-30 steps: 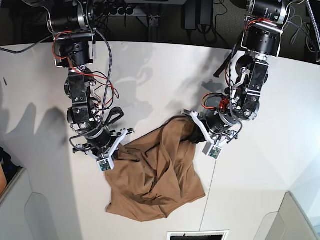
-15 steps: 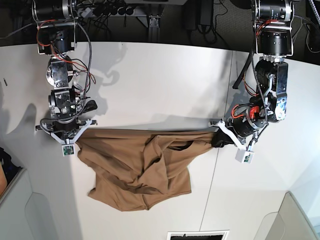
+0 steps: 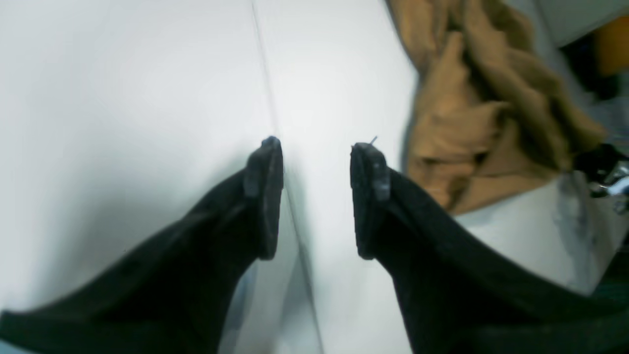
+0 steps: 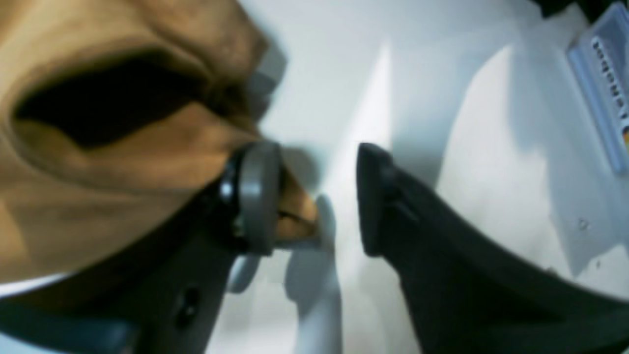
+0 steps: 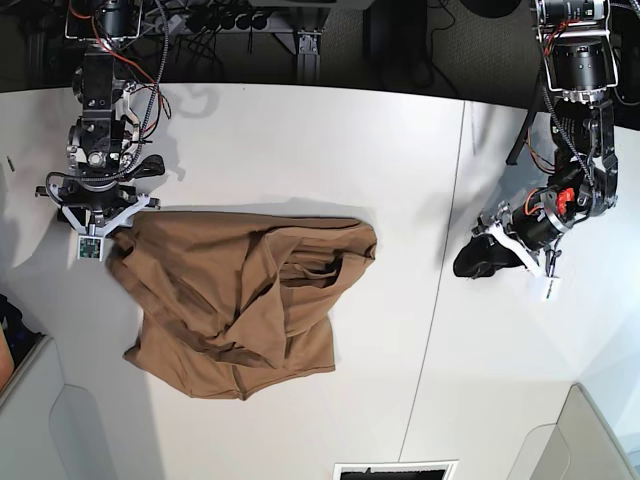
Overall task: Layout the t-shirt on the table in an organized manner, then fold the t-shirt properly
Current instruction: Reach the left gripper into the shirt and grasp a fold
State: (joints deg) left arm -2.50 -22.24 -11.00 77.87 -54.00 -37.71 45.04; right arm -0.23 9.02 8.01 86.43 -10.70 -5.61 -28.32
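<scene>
The tan-brown t-shirt [image 5: 235,300] lies crumpled on the white table [image 5: 300,150], left of middle, with folds bunched in its centre. My right gripper [image 5: 105,232] is at the shirt's upper left corner. In the right wrist view this gripper [image 4: 314,150] is open, and cloth [image 4: 98,162] lies against its left finger [image 4: 258,196]. My left gripper [image 5: 470,262] hovers to the right of the table's seam [image 5: 440,270], well clear of the shirt. In the left wrist view it [image 3: 317,147] stands open and empty over the seam, with the shirt [image 3: 471,98] further off at upper right.
Cables and dark equipment [image 5: 250,20] line the table's far edge. Grey panels sit at the front left [image 5: 60,420] and front right [image 5: 590,440] corners. A dark slot [image 5: 395,470] is at the front edge.
Both grippers have opened and let go of the shirt. The arms swung further apart and toward the back, and the stretched shirt dropped and settled on the table, left of the seam.
</scene>
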